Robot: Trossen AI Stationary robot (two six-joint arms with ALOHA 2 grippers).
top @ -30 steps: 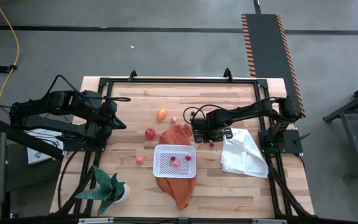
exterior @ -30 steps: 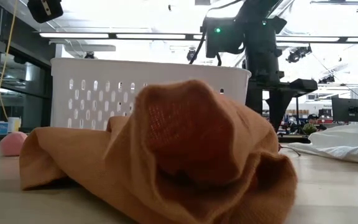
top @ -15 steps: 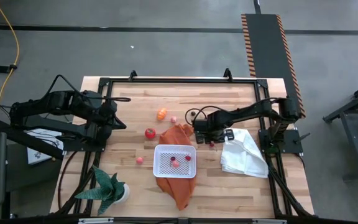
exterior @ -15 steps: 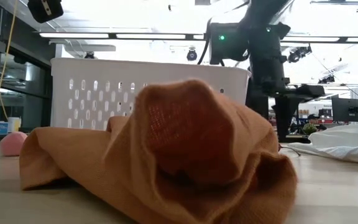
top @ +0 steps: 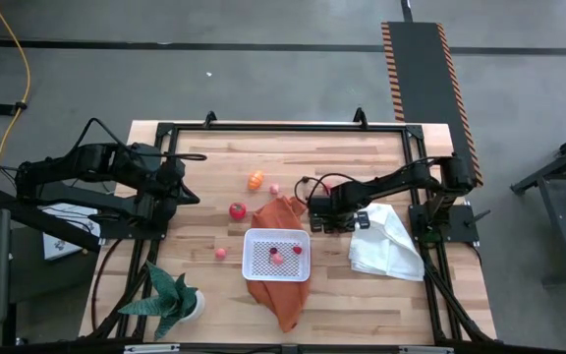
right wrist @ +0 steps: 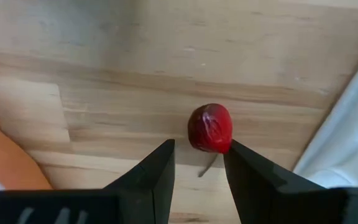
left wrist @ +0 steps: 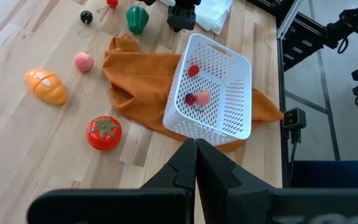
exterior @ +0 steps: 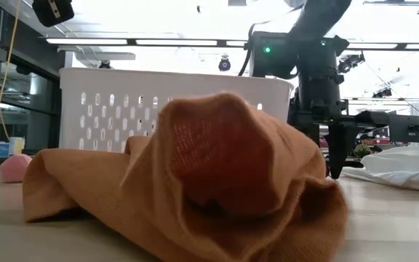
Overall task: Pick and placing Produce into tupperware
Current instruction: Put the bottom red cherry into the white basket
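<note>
The left gripper (top: 191, 194) waits closed and empty at the table's left side. The tupperware (top: 277, 255), holding small red pieces, sits on the orange cloth (top: 281, 211); just right, the right gripper (right wrist: 196, 163) stands open over a red cherry (right wrist: 210, 128) beside the white cloth (top: 387, 243)

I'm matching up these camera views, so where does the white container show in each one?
High view: white container at centre, on the orange cloth.
Low view: behind the cloth's hump.
Left wrist view: right of centre.
Right wrist view: not clearly in it.
Shared landmark: the orange cloth.
</note>
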